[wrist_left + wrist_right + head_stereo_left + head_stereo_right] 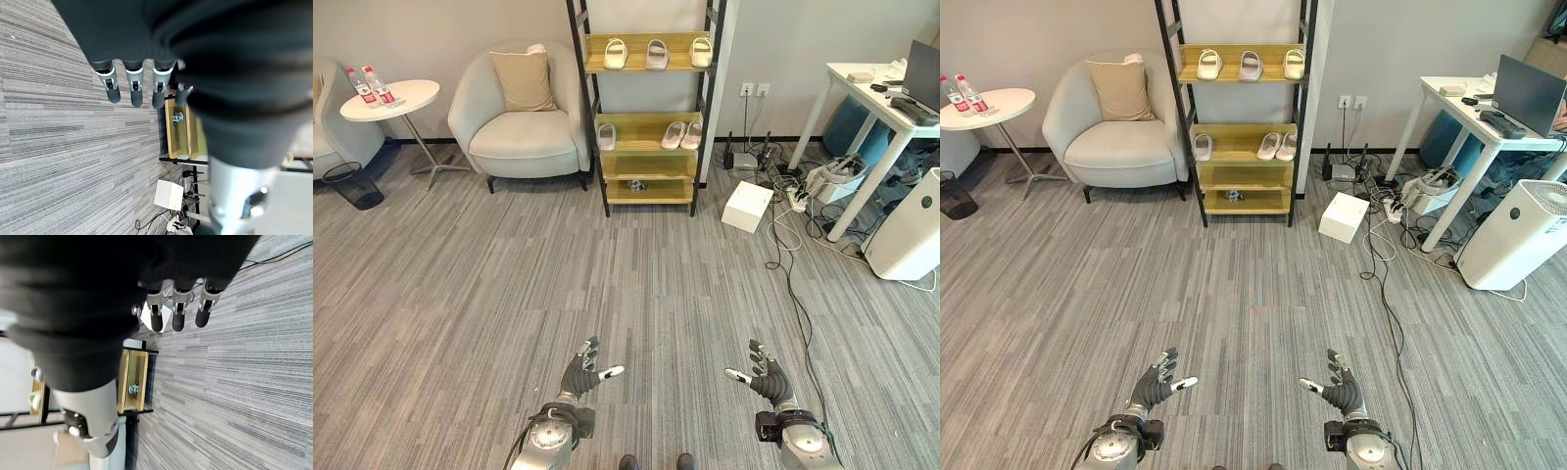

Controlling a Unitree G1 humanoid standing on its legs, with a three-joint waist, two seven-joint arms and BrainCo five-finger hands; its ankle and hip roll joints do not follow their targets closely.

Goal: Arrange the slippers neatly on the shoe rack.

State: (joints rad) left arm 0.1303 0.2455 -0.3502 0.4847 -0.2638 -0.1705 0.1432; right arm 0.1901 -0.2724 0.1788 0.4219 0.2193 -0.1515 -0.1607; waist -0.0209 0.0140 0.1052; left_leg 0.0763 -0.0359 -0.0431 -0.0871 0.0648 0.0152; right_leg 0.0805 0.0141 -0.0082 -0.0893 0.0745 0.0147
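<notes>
We held the left hand and right hand spread wide, empty, above grey striped carpet. At 12 o'clock, slippers sat on the shoe rack; armchair at 11.

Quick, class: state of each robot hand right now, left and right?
Left hand: open, fingers relaxed, holding nothing, out over the floor.
Right hand: open, fingers relaxed, holding nothing, out over the floor.
</notes>
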